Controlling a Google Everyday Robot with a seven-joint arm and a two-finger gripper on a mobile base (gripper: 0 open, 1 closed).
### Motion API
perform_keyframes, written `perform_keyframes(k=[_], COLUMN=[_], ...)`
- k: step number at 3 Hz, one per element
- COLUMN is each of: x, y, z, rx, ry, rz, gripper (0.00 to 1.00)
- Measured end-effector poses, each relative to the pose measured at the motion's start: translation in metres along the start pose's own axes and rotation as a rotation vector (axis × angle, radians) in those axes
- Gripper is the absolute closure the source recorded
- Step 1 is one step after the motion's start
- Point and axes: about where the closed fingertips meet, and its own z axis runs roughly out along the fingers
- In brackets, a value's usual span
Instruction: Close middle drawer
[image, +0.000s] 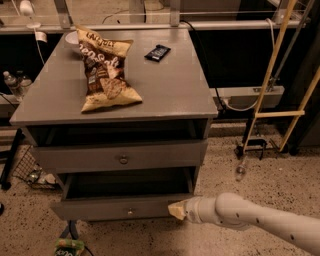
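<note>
The middle drawer (100, 207) is a grey shallow front with a tiny round knob (130, 211). It stands partly pulled out of the grey cabinet (165, 95), with its dark box showing behind the front. My gripper (176, 210), at the end of the white arm (250, 220) coming from the lower right, is against the right end of that drawer front. Above it is the taller drawer front with the bigger knob (123, 160). The lowest drawer is hidden.
A chip bag (105, 70), a white bowl (71, 40) and a dark snack bar (157, 52) lie on the cabinet top. A plastic bottle (241, 170) lies on the speckled floor at the right, near yellow poles (270, 75). A green packet (69, 246) lies on the floor in front of the cabinet.
</note>
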Motion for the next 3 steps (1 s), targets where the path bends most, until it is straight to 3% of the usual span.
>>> perform_keyframes(k=[1, 3], x=[-0.0269, -0.0254], y=[0.0031, -0.0039], z=[0.0132, 0.0198], rx=[-0.038, -0.010], ry=[-0.037, -0.016], rz=[-0.037, -0.027], gripper=[1.00, 1.00])
